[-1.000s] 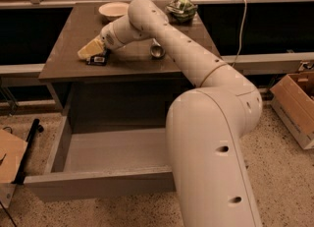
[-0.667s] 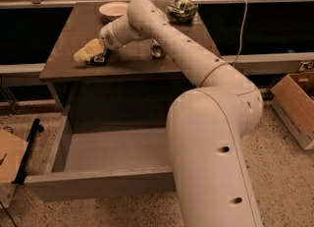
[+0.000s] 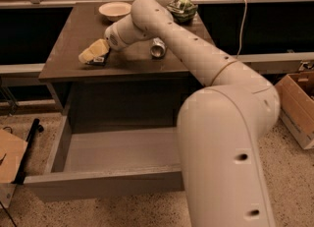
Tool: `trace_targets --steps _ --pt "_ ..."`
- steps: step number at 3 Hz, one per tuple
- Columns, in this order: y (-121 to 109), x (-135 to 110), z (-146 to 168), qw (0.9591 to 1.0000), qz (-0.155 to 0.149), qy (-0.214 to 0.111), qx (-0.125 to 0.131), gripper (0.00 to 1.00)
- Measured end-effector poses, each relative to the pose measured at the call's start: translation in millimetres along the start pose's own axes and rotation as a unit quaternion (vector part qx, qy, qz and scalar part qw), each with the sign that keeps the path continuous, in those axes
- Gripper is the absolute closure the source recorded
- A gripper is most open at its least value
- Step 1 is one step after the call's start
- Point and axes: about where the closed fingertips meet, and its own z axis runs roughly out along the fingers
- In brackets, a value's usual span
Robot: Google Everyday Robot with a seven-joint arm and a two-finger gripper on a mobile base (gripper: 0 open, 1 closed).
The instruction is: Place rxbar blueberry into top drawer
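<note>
The rxbar blueberry (image 3: 99, 61) is a small dark bar on the left part of the dark table top (image 3: 68, 49); only a little of it shows. My gripper (image 3: 93, 52) is low over it, reaching from the right and covering most of it. It does not hold the bar. The top drawer (image 3: 105, 184) is pulled out wide below the table's front edge, and its light grey inside holds nothing.
A silver can (image 3: 158, 49) lies on the table right of my gripper. A cream bowl (image 3: 115, 10) and a green-and-white bag (image 3: 181, 7) sit at the back. My arm fills the right foreground. A cardboard box (image 3: 299, 105) stands on the floor at right.
My gripper has shifted slightly over the bar. The drawer, can, bowl and bag have not moved.
</note>
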Motion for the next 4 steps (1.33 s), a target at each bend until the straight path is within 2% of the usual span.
trace_targets --steps 1,2,3,4 --pt "8 14 -28 0.9991 0.009 0.027 0.033 0.0" --pt "19 28 -55 0.9961 0.02 0.048 0.071 0.24" --pt "20 32 -55 0.9954 0.017 0.051 0.08 0.11" --pt "18 28 -43 0.9963 0.006 0.05 0.07 0.0"
